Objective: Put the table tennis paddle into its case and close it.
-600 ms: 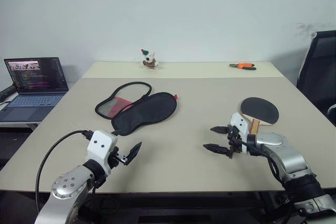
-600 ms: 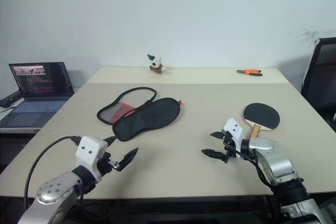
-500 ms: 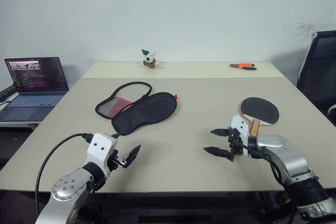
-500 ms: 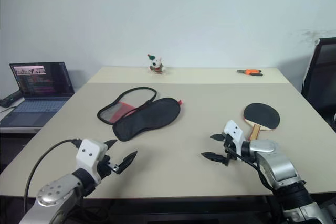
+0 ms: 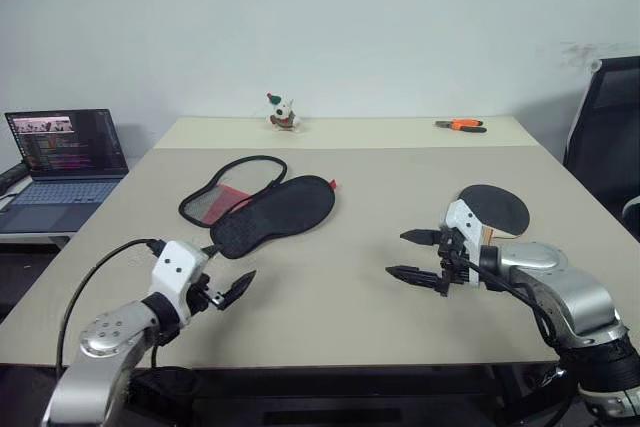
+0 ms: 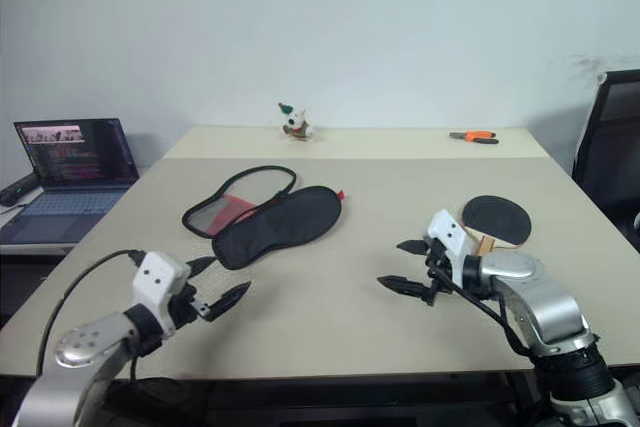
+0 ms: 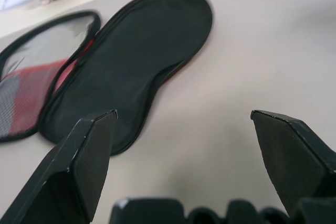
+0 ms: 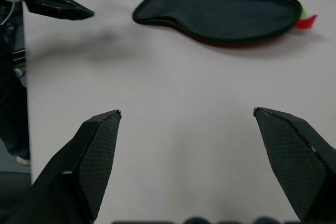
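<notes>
The table tennis paddle [image 5: 496,207] lies flat on the right part of the table, black face up, its pale handle partly hidden behind my right gripper [image 5: 396,254]. That gripper hovers open, pointing left, with nothing between its fingers. The case [image 5: 274,213] lies unzipped and spread open left of centre, a black half beside a mesh-and-red half [image 5: 224,193]. My left gripper [image 5: 226,269] stands open just in front of the case's near end, apart from it. The left wrist view shows the case [image 7: 131,61] beyond the open fingers [image 7: 92,156]. The right wrist view shows it [image 8: 220,14] farther off.
A laptop [image 5: 62,159] sits open on a low side table at the left. A small toy figure [image 5: 281,113] and orange-handled pliers [image 5: 461,125] lie near the table's far edge. A black chair [image 5: 606,137] stands at the right. The tan table [image 5: 340,317] is bare between my grippers.
My left arm has drifted a little to the left and back. My right gripper has risen slightly in front of the paddle's handle. Both stay open.
</notes>
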`<action>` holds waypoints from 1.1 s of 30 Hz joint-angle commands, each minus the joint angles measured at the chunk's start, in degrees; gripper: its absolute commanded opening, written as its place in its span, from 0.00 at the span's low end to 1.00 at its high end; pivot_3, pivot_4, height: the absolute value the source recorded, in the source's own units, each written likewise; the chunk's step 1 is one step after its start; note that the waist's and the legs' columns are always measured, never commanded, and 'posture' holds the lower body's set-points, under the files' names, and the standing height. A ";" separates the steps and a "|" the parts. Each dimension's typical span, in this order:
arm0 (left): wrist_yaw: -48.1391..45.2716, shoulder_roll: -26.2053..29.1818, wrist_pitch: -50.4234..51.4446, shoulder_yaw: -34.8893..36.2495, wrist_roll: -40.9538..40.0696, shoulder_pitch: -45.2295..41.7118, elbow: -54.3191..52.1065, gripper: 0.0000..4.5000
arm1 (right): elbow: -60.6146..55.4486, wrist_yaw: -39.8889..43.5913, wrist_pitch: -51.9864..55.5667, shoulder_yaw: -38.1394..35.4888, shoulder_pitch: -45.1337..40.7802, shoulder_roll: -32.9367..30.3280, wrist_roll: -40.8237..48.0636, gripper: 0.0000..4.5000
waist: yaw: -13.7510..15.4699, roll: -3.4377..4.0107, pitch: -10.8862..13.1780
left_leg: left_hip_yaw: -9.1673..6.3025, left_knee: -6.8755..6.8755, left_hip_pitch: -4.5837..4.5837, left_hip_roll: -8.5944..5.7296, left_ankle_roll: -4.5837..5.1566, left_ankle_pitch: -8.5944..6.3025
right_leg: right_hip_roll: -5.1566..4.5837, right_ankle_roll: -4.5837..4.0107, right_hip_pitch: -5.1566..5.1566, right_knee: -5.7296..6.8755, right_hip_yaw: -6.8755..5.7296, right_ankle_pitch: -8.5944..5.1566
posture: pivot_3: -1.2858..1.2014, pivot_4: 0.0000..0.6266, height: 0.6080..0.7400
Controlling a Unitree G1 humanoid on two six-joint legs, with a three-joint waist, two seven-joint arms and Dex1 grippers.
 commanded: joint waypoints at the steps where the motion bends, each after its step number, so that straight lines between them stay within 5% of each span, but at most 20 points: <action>1: -3.99 2.76 -3.78 0.64 0.13 -3.59 6.33 0.99 | -3.27 -1.26 0.35 0.27 -0.57 0.88 1.14 0.99 | -0.01 0.00 0.00 | 0.02 0.01 0.01 0.00 0.00 0.00 | 0.01 0.06 0.00 0.00 0.02 -0.04 | 0.52 0.24 1.00; 19: -15.35 4.22 -21.99 -13.66 14.25 -34.05 53.26 0.99 | -8.14 -1.38 -2.46 1.00 -4.86 -1.96 0.87 0.99 | -0.27 -0.17 0.07 | 0.05 -0.05 -0.09 -0.19 0.03 0.01 | 0.05 0.02 -0.15 0.07 -0.02 0.00 | 0.52 0.24 1.00; 33: -24.30 5.14 -27.77 -17.77 19.05 -40.25 65.65 0.99 | -7.74 -3.50 -5.03 1.92 -3.28 -0.39 -1.06 0.99 | -0.17 -0.19 0.07 | 0.04 -0.01 -0.12 -0.23 0.03 0.01 | 0.05 0.03 -0.16 0.10 -0.04 -0.01 | 0.52 0.24 1.00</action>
